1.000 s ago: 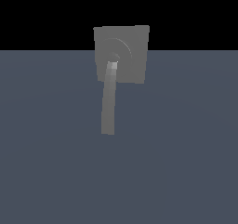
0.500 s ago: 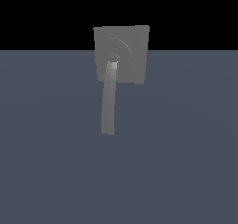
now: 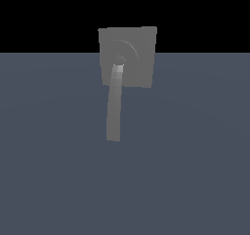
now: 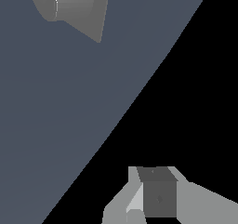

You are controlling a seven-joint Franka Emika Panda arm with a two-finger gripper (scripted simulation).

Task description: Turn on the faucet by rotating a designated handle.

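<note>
Nothing has moved: the faucet (image 3: 128, 57) handle (image 3: 114, 105) hangs untouched, and the gripper (image 4: 155, 197) sits well apart, its jaws' state unclear.

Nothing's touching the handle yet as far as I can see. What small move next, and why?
Probably bring the end effector toward the faucet. The exterior view shows the handle hanging from the hub with no arm near it, and the wrist view catches only a corner of the fixture far off. Contact cannot come until that gap closes.
</note>
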